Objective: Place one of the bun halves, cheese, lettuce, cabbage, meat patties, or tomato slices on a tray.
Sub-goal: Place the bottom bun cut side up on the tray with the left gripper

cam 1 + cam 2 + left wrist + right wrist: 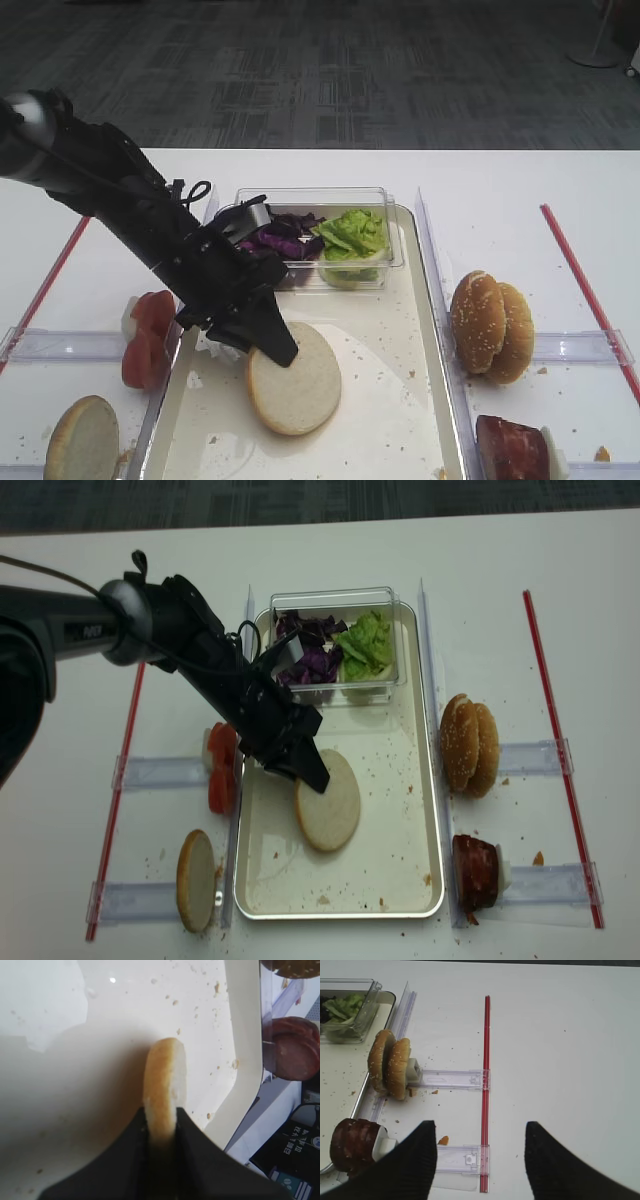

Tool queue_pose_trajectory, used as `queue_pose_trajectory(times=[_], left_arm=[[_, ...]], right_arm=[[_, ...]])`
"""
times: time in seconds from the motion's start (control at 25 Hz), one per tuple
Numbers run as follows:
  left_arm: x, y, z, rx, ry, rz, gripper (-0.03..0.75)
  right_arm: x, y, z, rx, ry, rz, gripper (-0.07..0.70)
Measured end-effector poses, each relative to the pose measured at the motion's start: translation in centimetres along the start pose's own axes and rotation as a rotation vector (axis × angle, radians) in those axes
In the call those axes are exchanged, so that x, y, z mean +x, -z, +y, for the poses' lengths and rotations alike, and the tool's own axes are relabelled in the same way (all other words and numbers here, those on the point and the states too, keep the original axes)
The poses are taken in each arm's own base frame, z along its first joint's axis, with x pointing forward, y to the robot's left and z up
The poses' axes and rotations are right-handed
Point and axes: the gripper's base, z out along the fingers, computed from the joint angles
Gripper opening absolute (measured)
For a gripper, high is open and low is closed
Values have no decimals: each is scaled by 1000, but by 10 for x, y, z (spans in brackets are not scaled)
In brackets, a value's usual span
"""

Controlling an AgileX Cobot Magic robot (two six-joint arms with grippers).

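Bun half [296, 378], round and pale cream, I hold clamped in my left gripper [282, 350] over the silver metal tray [425, 330] on a white table [500, 180], grey carpet [330, 70] beyond; right gripper [477, 1160] jaws apart.

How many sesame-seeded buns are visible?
2: both golden, domed sesame-seeded buns stand on edge, touching, just right of the large silver metal tray. None appear elsewhere, though some could be hidden.

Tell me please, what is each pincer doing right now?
Left pincer: closed on the bun half.
Right pincer: open, holding nothing.

White lettering on the left arm [80, 632] and a label [292, 1145] stay unreadable.
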Motion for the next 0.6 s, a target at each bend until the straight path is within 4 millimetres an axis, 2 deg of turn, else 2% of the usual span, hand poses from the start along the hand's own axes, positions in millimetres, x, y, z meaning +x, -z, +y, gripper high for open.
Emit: queue_pose_trajectory(times=[0.24, 0.6], left_arm=[[1, 0, 1, -8, -17, 7, 106], [-2, 0, 4, -41, -57, -24, 295]], right_arm=[[0, 0, 0, 0, 0, 0, 426], [0, 0, 0, 0, 0, 0, 426]])
